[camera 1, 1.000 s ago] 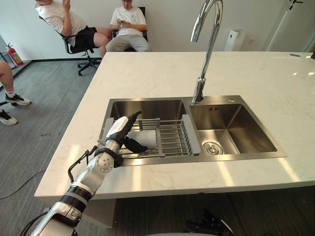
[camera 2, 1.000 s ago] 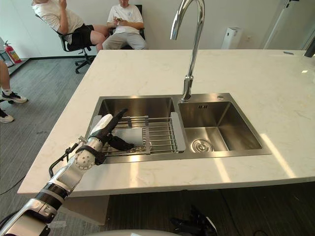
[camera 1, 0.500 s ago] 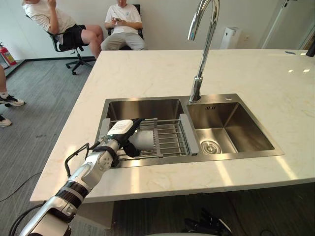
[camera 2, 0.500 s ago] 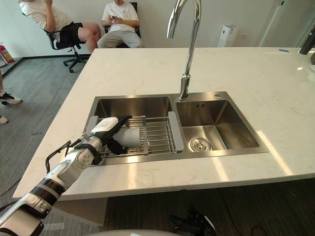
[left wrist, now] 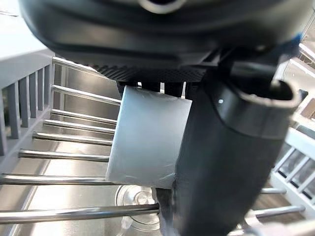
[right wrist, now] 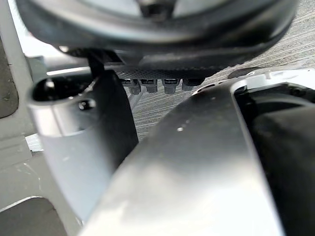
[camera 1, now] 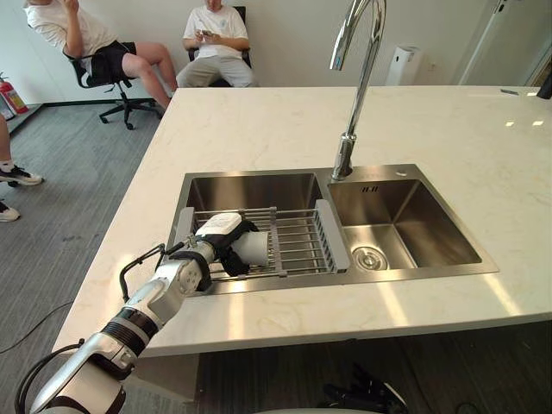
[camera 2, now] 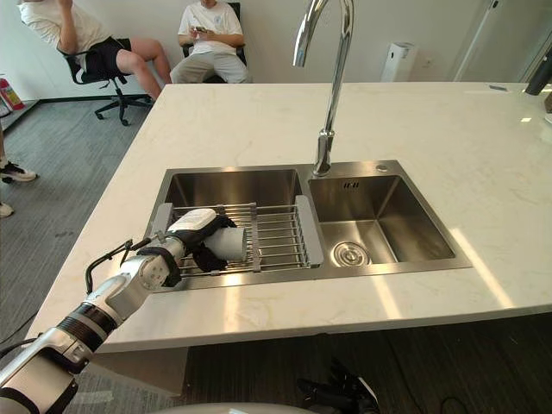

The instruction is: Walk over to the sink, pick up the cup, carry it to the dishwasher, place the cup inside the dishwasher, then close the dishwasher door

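Clasped the pale grey cylindrical cup inside the curled fingers and thumb of the dark left hand, long axis crosswise to the fingers (lying sideways on the steel wire rack).

Brushed steel sink, glossy marbled counter, matt cup.
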Motion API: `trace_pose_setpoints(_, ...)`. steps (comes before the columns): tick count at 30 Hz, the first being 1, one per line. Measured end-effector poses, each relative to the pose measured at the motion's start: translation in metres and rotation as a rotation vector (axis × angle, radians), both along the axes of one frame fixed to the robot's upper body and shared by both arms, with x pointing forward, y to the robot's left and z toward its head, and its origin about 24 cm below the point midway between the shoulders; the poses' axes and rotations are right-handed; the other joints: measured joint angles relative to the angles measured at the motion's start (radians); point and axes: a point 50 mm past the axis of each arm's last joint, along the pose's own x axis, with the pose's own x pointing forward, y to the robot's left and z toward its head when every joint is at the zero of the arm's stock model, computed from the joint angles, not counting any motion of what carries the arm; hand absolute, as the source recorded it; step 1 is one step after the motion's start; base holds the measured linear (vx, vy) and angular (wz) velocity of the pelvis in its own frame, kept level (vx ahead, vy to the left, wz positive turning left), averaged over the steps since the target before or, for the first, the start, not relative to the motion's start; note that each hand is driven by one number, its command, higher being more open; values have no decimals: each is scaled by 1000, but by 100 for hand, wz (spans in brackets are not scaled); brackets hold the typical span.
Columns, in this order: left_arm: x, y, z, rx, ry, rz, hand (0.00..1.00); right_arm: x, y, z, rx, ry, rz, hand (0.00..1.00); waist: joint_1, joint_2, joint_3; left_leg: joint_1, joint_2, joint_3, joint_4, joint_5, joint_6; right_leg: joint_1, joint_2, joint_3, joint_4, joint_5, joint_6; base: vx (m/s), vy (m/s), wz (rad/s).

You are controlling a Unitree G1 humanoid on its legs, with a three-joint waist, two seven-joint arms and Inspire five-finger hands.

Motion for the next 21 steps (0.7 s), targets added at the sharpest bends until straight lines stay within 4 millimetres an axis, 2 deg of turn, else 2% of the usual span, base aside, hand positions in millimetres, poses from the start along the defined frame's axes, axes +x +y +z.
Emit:
trace_pose_setpoints(10, -1, -1, -2, -90, 30, 16, 0, 3, 0, 1, 16, -15, -8, 100, -12, 4, 4, 0, 1, -6, 1, 0, 0, 4, -1, -5, -1, 0, 0, 0, 0, 1)
trace_pose_setpoints(14, -1, -7, 4, -173, -9, -7, 0, 3, 0, 1, 16, -19, -7, 100, -10, 3, 4, 0, 0, -14, 2, 0, 0, 9, -3, -13, -3, 0, 0, 0, 0, 6)
trace_pose_setpoints(19, -7, -23, 35, -373, -149, -61, 0, 7, 2, 2, 20, -39, 0, 100, 7, 1, 8, 1, -1, -23, 5, 0, 0, 18, -5, -23, -4, 0, 0, -9, -4, 5)
trace_pose_setpoints(21, -15, -29, 55, -498, -246, -96, 0, 11, 4, 4, 24, -57, 6, 100, 17, -2, 15, 0, -1, -32, 7, 1, 1, 23, -6, -32, -6, -1, 0, -46, -20, 11)
